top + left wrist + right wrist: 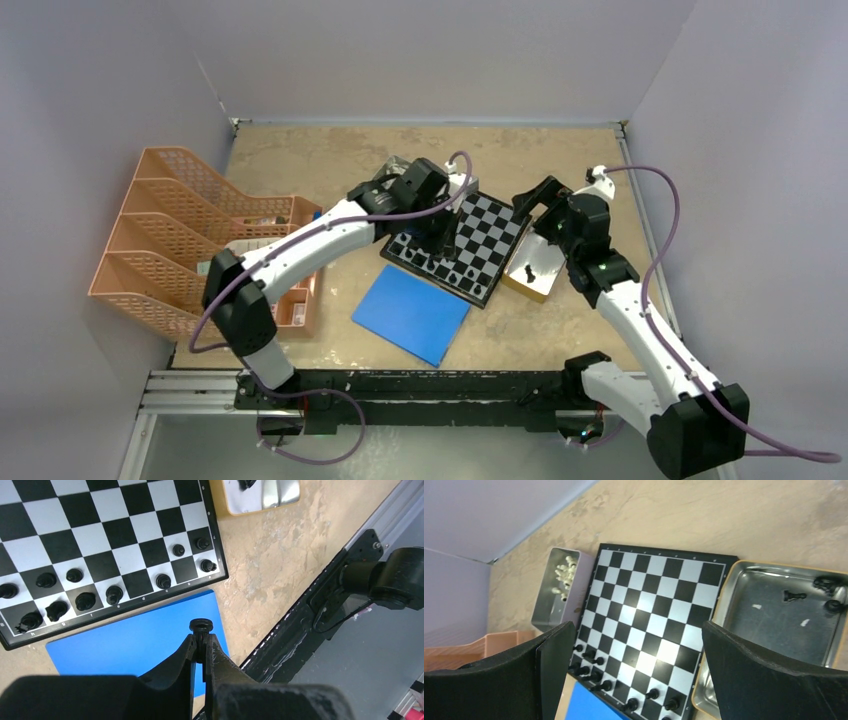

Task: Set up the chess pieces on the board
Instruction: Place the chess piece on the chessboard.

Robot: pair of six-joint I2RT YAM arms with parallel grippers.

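The chess pieces [85,600] on the board [100,535] are glossy black and stand in two loose, unevenly spaced rows along the board edge that lies at 6 o'clock in the left wrist view. The rest of the black-and-silver checks carry nothing.

The left gripper [201,647] is pinched tight on one more black piece [201,626], whose round knobbed head pokes out just past the fingertips. From the top camera this gripper hangs over the board's 7 o'clock part, close to the standing rows (whether the held piece touches a square cannot be told).

The right gripper [638,630] stands spread wide, with nothing between its fingers. It is above the board's 3 o'clock side. A tin tray [764,630] with a gold rim lies against that side and holds three loose black figures, well apart from the set rows.

A second tin [579,595] sits just beside the board at about 10 o'clock in the right wrist view, and a heap of cream pieces [563,572] lies inside it.

A blue sheet [412,313] lies flat on the table [330,160] at 7 o'clock from the board, its corner just beside the board's border. An orange file rack [160,250] stands at 9 o'clock, well apart from the board.
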